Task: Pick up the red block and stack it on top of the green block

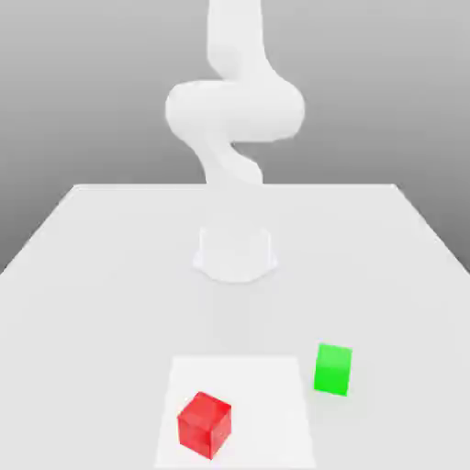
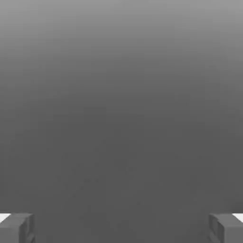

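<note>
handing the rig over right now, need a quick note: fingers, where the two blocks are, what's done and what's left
Gripper: open, fingers spread wide apart in the hand view, nothing between them.
Red block: sits on the table, on the paler square patch near the front edge, towards the exterior view's left.
Green block: sits on the table at the patch's right edge, to the exterior view's right of the red block and a little farther back. The two blocks are apart.
Done: nothing yet; the red block is not grasped.
Left: bring the arm down, grasp the red block, lift it and set it on the green block.
</note>
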You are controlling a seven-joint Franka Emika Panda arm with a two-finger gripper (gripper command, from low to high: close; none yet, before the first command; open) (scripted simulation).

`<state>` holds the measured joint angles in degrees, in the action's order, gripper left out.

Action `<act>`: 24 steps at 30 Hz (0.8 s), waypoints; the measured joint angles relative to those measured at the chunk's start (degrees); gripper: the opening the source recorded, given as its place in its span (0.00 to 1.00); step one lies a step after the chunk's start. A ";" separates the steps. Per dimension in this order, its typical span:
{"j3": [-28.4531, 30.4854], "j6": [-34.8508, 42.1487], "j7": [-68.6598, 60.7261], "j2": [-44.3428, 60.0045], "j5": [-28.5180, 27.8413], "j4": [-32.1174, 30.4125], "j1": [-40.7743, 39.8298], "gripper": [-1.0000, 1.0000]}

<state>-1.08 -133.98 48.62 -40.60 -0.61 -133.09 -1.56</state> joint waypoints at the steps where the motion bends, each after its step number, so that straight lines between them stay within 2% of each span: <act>1: -0.45 -0.95 1.20 2.26 -0.27 -0.56 -0.66 0.50; 16: -3.48 -14.06 17.77 33.65 -3.81 -8.37 -6.93 0.50; 24: -3.20 -21.54 23.21 50.00 -1.61 -12.17 -7.83 0.50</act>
<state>-4.28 -155.51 71.83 9.40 -2.22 -145.25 -9.39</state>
